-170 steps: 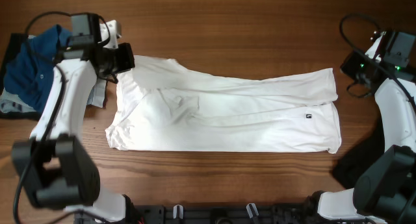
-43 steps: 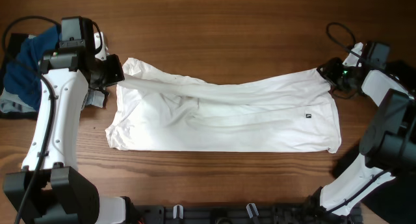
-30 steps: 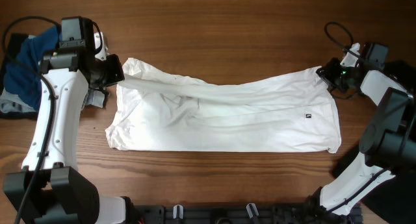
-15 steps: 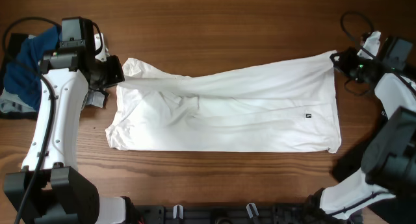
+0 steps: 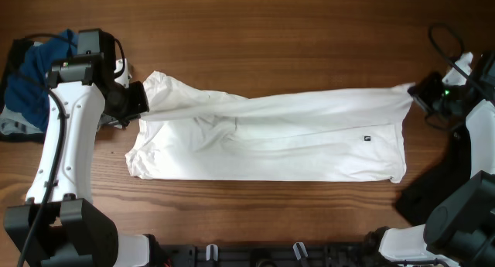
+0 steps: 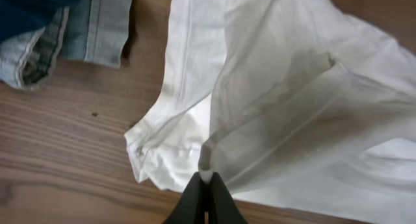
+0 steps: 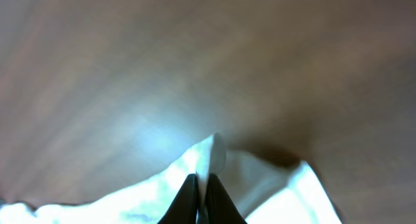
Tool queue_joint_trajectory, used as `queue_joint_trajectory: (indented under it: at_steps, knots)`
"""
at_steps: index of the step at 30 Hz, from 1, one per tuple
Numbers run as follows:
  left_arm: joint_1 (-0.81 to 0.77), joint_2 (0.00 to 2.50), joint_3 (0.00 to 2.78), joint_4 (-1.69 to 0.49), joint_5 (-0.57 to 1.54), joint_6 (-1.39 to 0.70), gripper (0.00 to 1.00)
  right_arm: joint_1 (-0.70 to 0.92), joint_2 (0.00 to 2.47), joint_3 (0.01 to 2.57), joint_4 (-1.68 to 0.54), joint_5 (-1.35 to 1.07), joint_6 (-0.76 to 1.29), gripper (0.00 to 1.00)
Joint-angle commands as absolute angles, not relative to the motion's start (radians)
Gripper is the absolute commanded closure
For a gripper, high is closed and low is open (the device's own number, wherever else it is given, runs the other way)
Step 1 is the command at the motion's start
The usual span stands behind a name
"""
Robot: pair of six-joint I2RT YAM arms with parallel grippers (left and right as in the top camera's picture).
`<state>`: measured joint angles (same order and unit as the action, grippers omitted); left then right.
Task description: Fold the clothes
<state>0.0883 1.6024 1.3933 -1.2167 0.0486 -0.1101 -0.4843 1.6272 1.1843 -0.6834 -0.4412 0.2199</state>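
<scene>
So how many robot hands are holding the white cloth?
2. The left hand pinches the white cloth at its far left corner. The right hand pinches its far right corner. No other hands are in view.

Blue clothes (image 5: 31, 73) crowd the left gripper (image 5: 143, 99); the table (image 5: 278, 27) beyond the white garment (image 5: 271, 143) lies open.

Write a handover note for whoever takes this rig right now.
Left gripper: shut on the white garment at its far left corner.
Right gripper: shut on its far right corner.
It lies lengthwise across the table, far edge pulled taut between the arms. Blue clothes are piled at the left edge.
Done: both corners gripped.
Left: probably bring that edge over to fold, then the pile.
</scene>
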Motion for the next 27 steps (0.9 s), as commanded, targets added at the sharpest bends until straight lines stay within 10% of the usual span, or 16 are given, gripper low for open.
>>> queue_joint_trajectory:
  at_steps: [1, 20, 24, 27]
  knots:
    - [0.099, 1.592, 1.381, -1.247, -0.025, -0.119, 0.96, -0.488, 1.613, 1.189, -0.783, -0.241, 0.228, 0.96]
    - [0.177, 1.592, 1.272, -1.295, -0.128, -0.226, 0.96, -0.488, 1.614, 1.183, -1.036, -0.021, 0.262, 0.93]
    - [0.177, 1.592, 1.272, -1.294, -0.124, -0.226, 0.45, -0.488, 1.614, 1.183, -1.034, -0.003, 0.263, 0.4]
    - [0.177, 1.592, 1.272, -1.282, -0.122, -0.226, 0.44, -0.488, 1.614, 1.183, -1.016, -0.005, 0.263, 0.36]
